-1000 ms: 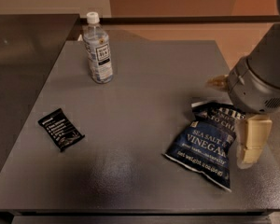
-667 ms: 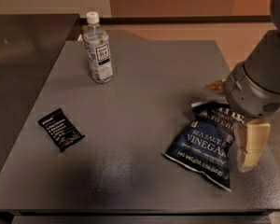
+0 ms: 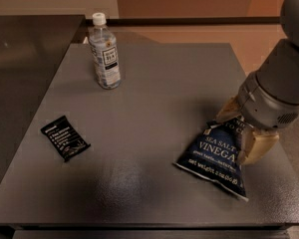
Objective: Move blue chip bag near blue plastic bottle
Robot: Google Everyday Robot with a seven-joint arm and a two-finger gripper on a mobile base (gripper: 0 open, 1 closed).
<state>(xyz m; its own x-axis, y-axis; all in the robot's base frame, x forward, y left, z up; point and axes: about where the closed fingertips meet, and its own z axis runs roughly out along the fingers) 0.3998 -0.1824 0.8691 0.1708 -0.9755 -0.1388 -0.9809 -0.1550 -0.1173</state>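
Note:
The blue chip bag (image 3: 213,157) lies flat at the front right of the grey table (image 3: 159,83), its white "SEA SALT & VINEGAR" lettering facing up. My gripper (image 3: 241,130) is low over the bag's upper right end. Its tan fingers (image 3: 256,146) stand apart, one on each side of the bag's top edge, and they are half closed and closing on the bag. The blue plastic bottle (image 3: 104,54), with a white cap and a white-and-dark label, stands upright at the back left of the table, far from the bag.
A small black bar wrapper (image 3: 65,138) with white text lies at the front left. A dark counter (image 3: 25,49) adjoins the table's left side. The table's right edge runs just beside my arm (image 3: 279,88).
My gripper has come down and slightly left, so its fingers now straddle the top of the chip bag. The bottle and wrapper have not moved, but the bag's top has been pushed in by the fingers.

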